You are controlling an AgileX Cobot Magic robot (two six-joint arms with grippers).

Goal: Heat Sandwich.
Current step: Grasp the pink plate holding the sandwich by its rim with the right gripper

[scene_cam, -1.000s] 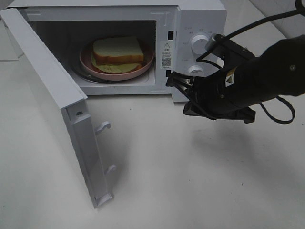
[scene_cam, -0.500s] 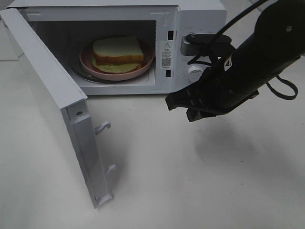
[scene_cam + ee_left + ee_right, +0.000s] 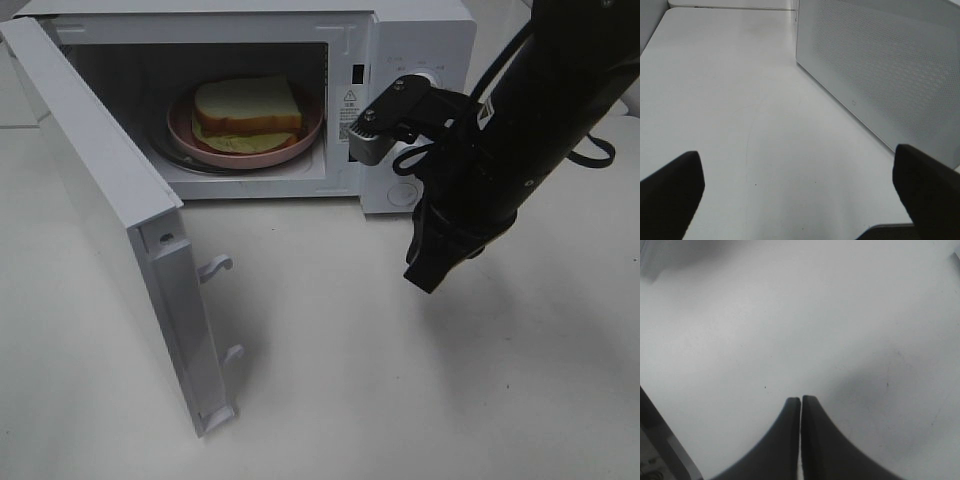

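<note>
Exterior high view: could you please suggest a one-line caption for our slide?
Sandwich on a pink plate inside the microwave, door open; the shut right gripper points down in front of it.

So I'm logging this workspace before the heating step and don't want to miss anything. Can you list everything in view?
microwave: one, white, at the back of the table
door: one, white, swung wide open on the left
plate: one, pink, round, inside the cavity
sandwich: one, white bread with brown crust and pale green filling, on the plate
knob: at least one, white, on the front panel, partly behind the arm
table: one, white
right gripper: black, shut and empty, pointing down in front of the panel
left gripper: black, open and empty, over the table beside a white perforated panel
</note>
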